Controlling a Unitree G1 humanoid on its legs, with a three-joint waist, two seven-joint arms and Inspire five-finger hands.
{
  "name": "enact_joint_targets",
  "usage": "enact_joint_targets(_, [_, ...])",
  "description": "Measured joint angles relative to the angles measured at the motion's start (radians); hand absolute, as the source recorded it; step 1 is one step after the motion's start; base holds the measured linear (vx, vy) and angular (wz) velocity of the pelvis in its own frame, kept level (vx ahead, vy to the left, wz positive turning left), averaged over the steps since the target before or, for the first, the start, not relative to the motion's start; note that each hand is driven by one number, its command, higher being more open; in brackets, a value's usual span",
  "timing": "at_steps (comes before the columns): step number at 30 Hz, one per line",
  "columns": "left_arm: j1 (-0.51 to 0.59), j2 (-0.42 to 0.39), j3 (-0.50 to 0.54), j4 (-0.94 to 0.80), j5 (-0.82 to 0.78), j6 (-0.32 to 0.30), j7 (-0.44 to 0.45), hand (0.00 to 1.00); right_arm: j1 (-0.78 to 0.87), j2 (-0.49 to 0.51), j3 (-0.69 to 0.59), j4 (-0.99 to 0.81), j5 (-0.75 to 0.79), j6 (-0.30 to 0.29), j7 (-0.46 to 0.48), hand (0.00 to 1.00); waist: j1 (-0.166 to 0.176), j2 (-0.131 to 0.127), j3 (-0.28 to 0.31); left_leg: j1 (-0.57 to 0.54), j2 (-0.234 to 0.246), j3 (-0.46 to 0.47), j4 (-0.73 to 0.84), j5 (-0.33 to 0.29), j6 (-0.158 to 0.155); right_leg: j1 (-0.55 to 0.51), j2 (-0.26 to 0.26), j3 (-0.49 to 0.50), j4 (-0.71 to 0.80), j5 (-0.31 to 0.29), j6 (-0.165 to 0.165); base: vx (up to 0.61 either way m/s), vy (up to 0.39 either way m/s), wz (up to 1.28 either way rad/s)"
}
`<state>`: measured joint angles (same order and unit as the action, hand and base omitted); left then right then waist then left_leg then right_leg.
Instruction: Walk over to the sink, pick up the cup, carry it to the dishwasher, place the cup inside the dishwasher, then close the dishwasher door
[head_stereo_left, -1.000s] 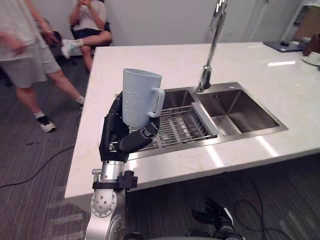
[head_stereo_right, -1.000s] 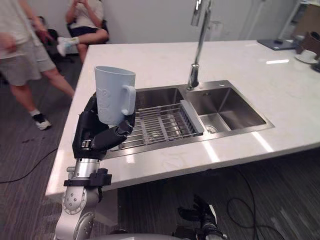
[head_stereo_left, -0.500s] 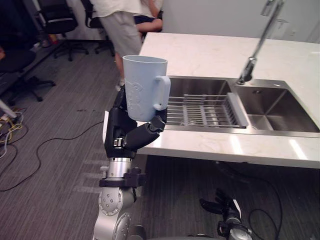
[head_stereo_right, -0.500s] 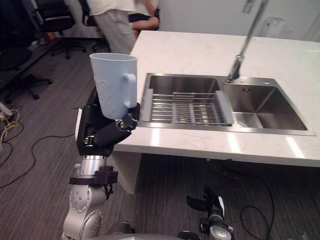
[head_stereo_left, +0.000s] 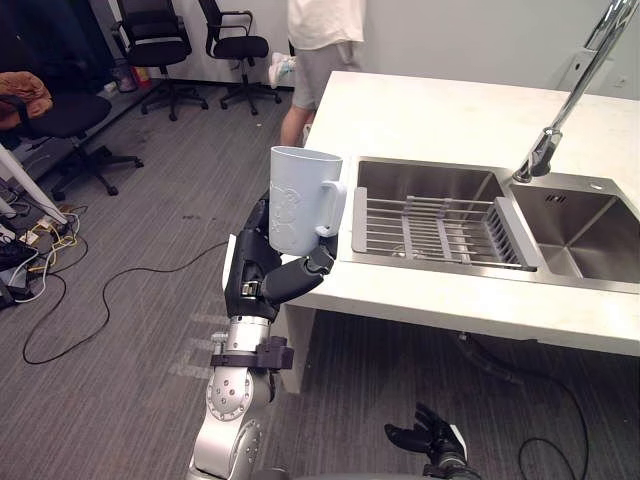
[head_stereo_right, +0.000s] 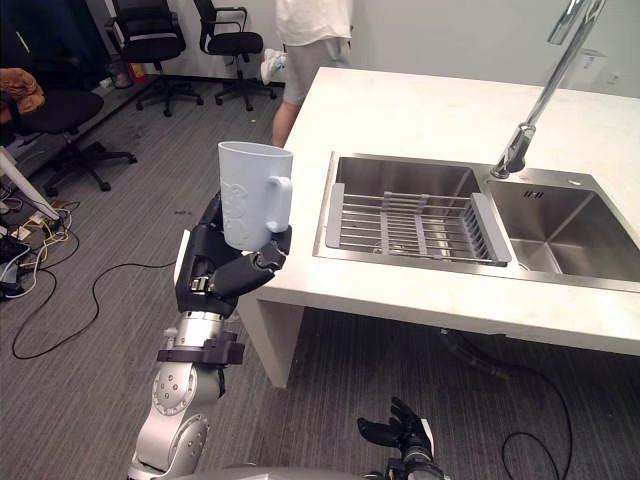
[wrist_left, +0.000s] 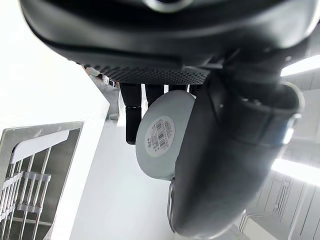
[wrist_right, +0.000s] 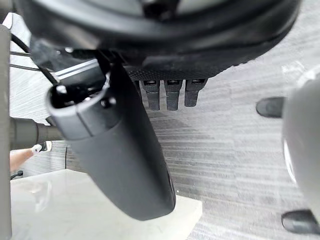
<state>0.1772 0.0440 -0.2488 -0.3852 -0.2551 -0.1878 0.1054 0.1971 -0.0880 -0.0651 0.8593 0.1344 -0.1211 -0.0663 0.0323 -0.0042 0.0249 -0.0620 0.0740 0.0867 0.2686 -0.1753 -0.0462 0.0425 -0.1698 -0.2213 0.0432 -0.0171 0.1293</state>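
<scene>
Since the counter (head_stereo_left: 430, 110) and sink (head_stereo_left: 600, 240) lie right, with a person (head_stereo_left: 322, 40) at its far end, the carry to the dishwasher seems the step in hand. The cup (head_stereo_left: 300, 200) stands upright, left of the counter's near corner, in the left hand (head_stereo_left: 262, 275), fingers (head_stereo_left: 296, 280) curled round its base. The right hand (head_stereo_left: 432, 442) hangs low, loosely spread, empty. Keep the cup level, clear of the edge.

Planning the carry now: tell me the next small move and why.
Probably carry the cup upright away from the sink, toward the dishwasher: the left hand is curled round the cup, which is held up beside the counter, so the pickup looks done.
</scene>
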Motion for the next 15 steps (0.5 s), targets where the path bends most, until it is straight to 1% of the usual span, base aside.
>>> enact_joint_targets(3, [0.001, 0.001, 0.007, 0.000, 0.000, 0.000, 0.000, 0.30, -0.005, -0.019, 0.016, 0.000, -0.001, 0.000, -0.002, 0.90, 0.006, 0.004, -0.002, -0.026, -0.001, -0.034, 0.003, 0.005, -0.005, 0.005, 0.004, -0.031, -0.003, -0.002, -0.006, -0.06, -0.039, 0.35])
enact_joint_targets(5, [0.005, 0.000, 0.008, -0.001, 0.000, 0.000, -0.001, 0.30, -0.008, -0.021, 0.037, 0.000, -0.002, 0.000, -0.010, 0.90, 0.010, 0.003, -0.002, -0.072, -0.011, -0.094, 0.023, 0.016, -0.009, 0.008, 0.003, -0.095, -0.003, -0.005, -0.011, -0.07, -0.045, 0.75])
enact_joint_targets(6, [0.005, 0.000, 0.009, 0.000, 0.000, 0.000, 0.000, 0.30, -0.011, -0.019, 0.040, 0.000, -0.002, -0.001, -0.013, 0.90, 0.010, 0.003, -0.002, -0.088, -0.016, -0.109, 0.027, 0.024, -0.011, 0.009, 0.001, -0.118, -0.002, -0.005, -0.011, -0.09, -0.032, 1.11])
enact_joint_targets(7, [0.004, -0.003, 0.010, -0.001, 0.000, 0.002, 0.001, 0.30, -0.016, -0.014, 0.044, 0.000, -0.002, -0.001, -0.018, 0.90, 0.008, 0.002, -0.001, -0.118, -0.019, -0.095, 0.012, 0.052, -0.003, 0.010, -0.010, -0.173, 0.000, -0.006, -0.012, -0.09, 0.007, 1.00])
enact_joint_targets(8, [0.004, -0.005, 0.012, -0.002, 0.000, 0.002, 0.001, 0.30, -0.023, -0.011, 0.043, 0.001, -0.002, -0.001, -0.020, 0.90, 0.009, -0.002, 0.003, -0.120, -0.005, -0.060, -0.005, 0.043, 0.023, 0.008, -0.023, -0.195, 0.002, -0.005, -0.011, -0.08, 0.031, 1.15])
enact_joint_targets(9, [0.009, -0.008, 0.029, -0.002, 0.000, 0.003, 0.004, 0.30, -0.035, -0.006, 0.043, -0.003, -0.003, -0.001, -0.025, 0.90, 0.014, -0.003, 0.005, -0.127, 0.045, 0.088, -0.007, 0.044, 0.027, 0.011, -0.033, -0.235, 0.003, -0.004, -0.009, -0.05, 0.044, 1.08])
enact_joint_targets(10, [0.009, -0.013, 0.038, -0.002, 0.000, 0.006, 0.006, 0.30, -0.041, -0.005, 0.048, -0.009, -0.005, -0.003, -0.030, 0.90, 0.011, -0.006, 0.008, -0.131, 0.088, 0.202, 0.010, 0.044, 0.028, 0.021, -0.044, -0.282, 0.003, -0.004, -0.008, -0.03, 0.046, 1.11])
enact_joint_targets(11, [0.008, -0.015, 0.039, -0.002, 0.000, 0.005, 0.006, 0.30, -0.046, -0.008, 0.049, -0.011, -0.010, -0.003, -0.032, 0.90, 0.009, 0.001, 0.011, -0.132, 0.105, 0.242, 0.023, 0.047, 0.031, 0.033, -0.049, -0.306, 0.003, -0.004, -0.008, -0.02, 0.079, 1.20])
enact_joint_targets(12, [0.013, -0.027, 0.039, -0.002, 0.000, 0.006, 0.005, 0.30, -0.053, -0.021, 0.049, -0.012, -0.013, -0.003, -0.038, 0.90, 0.008, 0.019, 0.013, -0.133, 0.112, 0.256, 0.025, 0.088, 0.018, 0.056, -0.051, -0.340, 0.009, -0.005, -0.006, 0.00, 0.152, 0.95])
enact_joint_targets(13, [0.026, -0.032, 0.040, -0.005, 0.000, 0.004, 0.005, 0.30, -0.063, -0.025, 0.049, -0.014, -0.022, 0.000, -0.043, 0.90, 0.013, 0.018, 0.013, -0.125, 0.080, 0.236, 0.015, 0.089, 0.017, 0.074, -0.072, -0.352, 0.012, -0.007, -0.008, -0.01, 0.130, 0.84])
enact_joint_targets(14, [0.032, -0.028, 0.044, -0.008, 0.000, 0.002, 0.005, 0.30, -0.070, -0.021, 0.050, -0.018, -0.024, -0.001, -0.044, 0.90, 0.011, 0.015, 0.013, -0.125, 0.062, 0.227, 0.012, 0.085, 0.020, 0.083, -0.085, -0.359, 0.012, -0.013, -0.011, 0.01, 0.209, 0.75])
enact_joint_targets(15, [0.037, -0.025, 0.056, -0.009, -0.001, 0.002, 0.005, 0.30, -0.084, -0.009, 0.052, -0.036, -0.041, -0.003, -0.043, 0.90, 0.014, 0.001, 0.017, -0.136, 0.024, 0.208, 0.016, 0.077, 0.040, 0.080, -0.120, -0.371, 0.041, -0.053, -0.014, 0.01, 0.168, 0.60])
